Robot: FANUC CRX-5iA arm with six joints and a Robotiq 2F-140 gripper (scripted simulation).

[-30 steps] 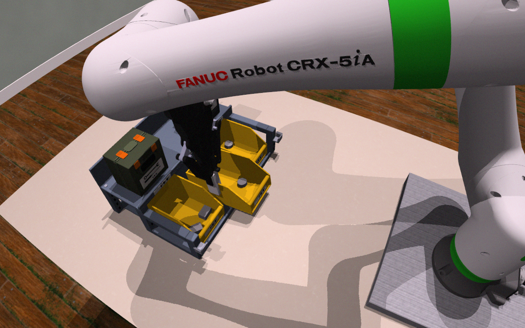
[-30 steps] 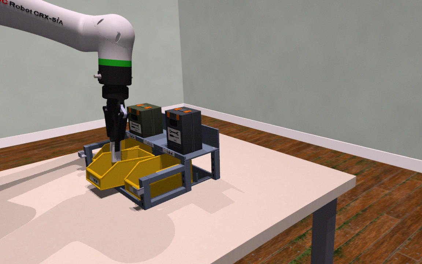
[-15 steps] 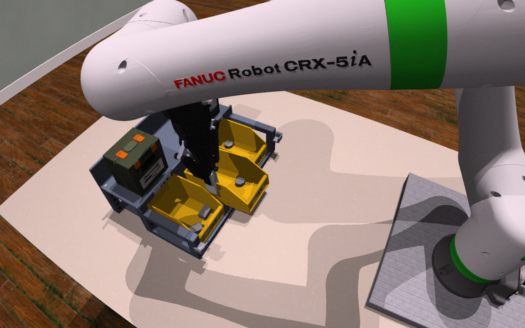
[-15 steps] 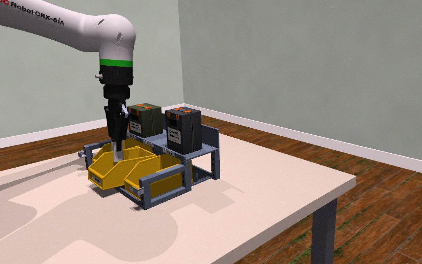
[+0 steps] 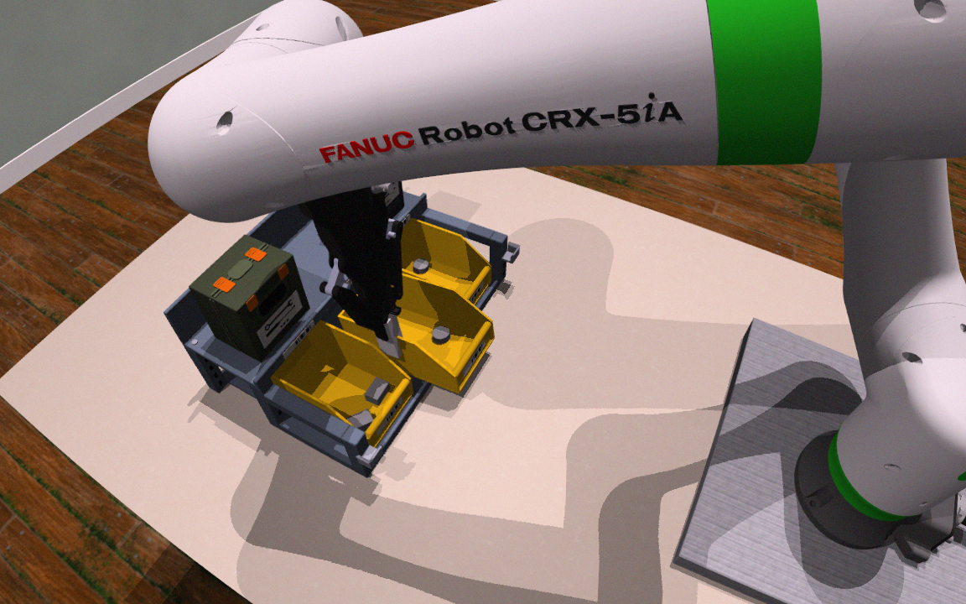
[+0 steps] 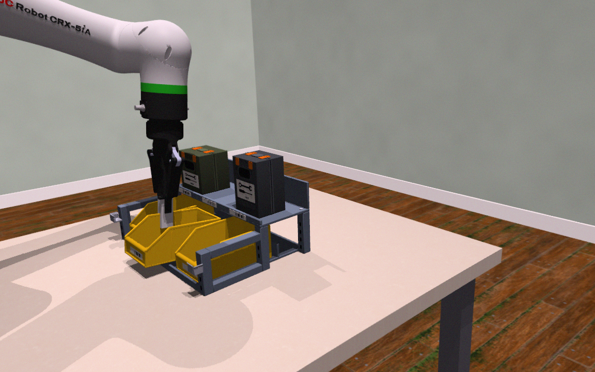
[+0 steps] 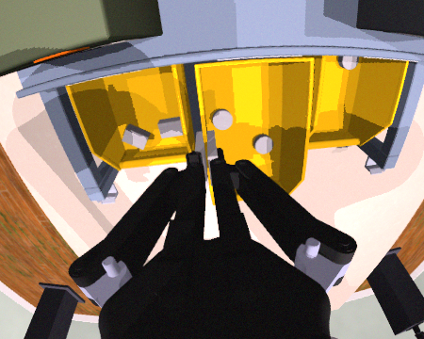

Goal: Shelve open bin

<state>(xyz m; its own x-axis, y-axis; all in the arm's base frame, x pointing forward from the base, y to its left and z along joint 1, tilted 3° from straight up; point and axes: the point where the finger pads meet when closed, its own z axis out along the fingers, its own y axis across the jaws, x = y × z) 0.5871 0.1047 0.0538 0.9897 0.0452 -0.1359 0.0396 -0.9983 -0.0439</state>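
Observation:
The carried yellow bin (image 5: 464, 346) (image 6: 165, 246) (image 7: 245, 94) is between the two other bins, open front out. It looks tilted, front raised and rear lower. Its front hangs out past the shelf's front edge, above the table; its rear end is at the upper board's edge in the wrist view. Two round grey parts (image 7: 222, 120) (image 7: 263, 143) lie in it. My gripper (image 5: 390, 337) (image 6: 165, 215) (image 7: 206, 142) is shut on its side wall, the left one in the wrist view. The shelf floor and lip under it are mostly hidden.
The shelf (image 5: 227, 352) (image 6: 235, 243) (image 7: 198, 28) holds a bin with blocks (image 5: 351, 367) (image 7: 146, 104) close beside my fingers and another bin (image 5: 449, 247) (image 7: 363, 94) opposite. A green case (image 5: 246, 293) (image 6: 207, 171) and a dark case (image 6: 260, 185) stand on its upper board.

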